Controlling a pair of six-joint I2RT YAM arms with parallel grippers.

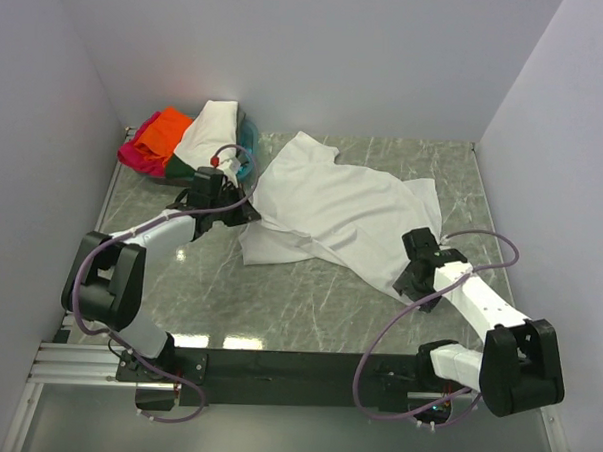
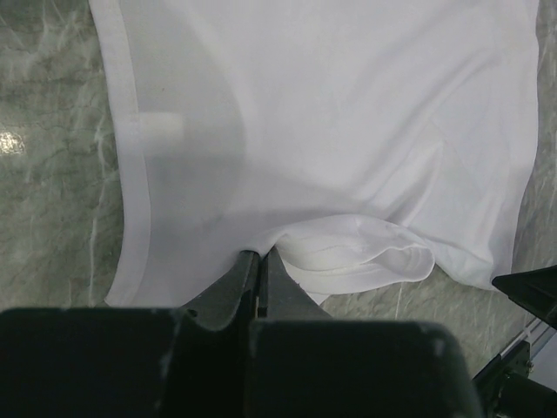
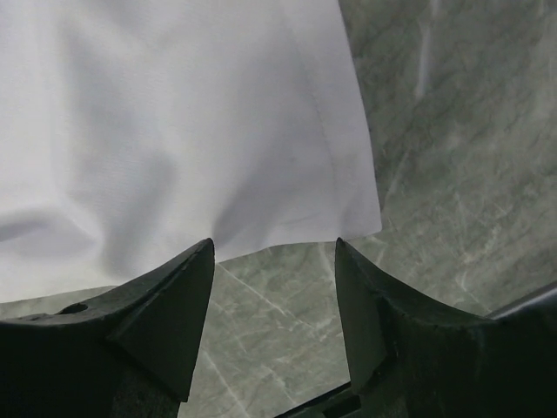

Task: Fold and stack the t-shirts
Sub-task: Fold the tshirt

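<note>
Plain white t-shirt (image 1: pixel 332 212) on grey-green marbled table (image 1: pixel 278 310); pile (image 1: pixel 175 132) orange, magenta, cream, perhaps dark green.

Closed left end effector (image 2: pixel 261 257), spread right end effector (image 3: pixel 274 252)

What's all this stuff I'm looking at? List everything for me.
White t-shirt: one, white, spread out mid-table.
Heap of t-shirts: one heap, orange, magenta-pink, cream-white and dark green, far left corner.
Table: one, grey-green marbled, under everything.
Walls: three, pale, around the table.
Mounting rail: one, black, near edge.
Left gripper: one, black, shut on the white t-shirt's edge.
Right gripper: one, black, open, at the shirt's edge on the other side.
</note>
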